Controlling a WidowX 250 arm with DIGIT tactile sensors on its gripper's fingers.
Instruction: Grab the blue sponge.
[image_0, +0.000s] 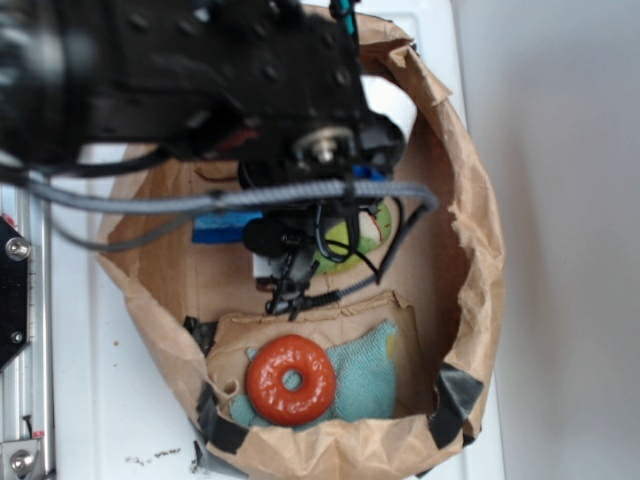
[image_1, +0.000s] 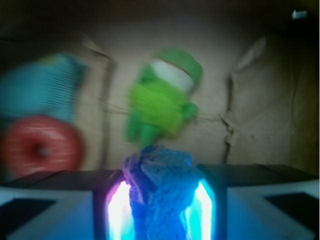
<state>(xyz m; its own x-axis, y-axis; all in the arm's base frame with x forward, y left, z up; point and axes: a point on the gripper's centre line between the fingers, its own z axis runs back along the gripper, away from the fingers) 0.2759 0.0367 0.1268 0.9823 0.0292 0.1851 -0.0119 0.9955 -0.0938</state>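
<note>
In the wrist view the blue sponge (image_1: 161, 172) is squeezed between my two glowing fingers, its porous end sticking out past the fingertips. My gripper (image_1: 161, 192) is shut on it. In the exterior view the arm (image_0: 250, 80) covers most of the scene. Only a bright-blue stretch of the sponge (image_0: 222, 227) shows under the cables, on the brown paper floor. The jaws themselves are hidden there.
A green plush toy (image_1: 162, 102) lies just beyond the sponge and also shows in the exterior view (image_0: 358, 235). An orange doughnut ring (image_0: 290, 380) rests on a pale teal knitted cloth (image_0: 372, 375). The crumpled brown paper bag wall (image_0: 475, 240) rings everything.
</note>
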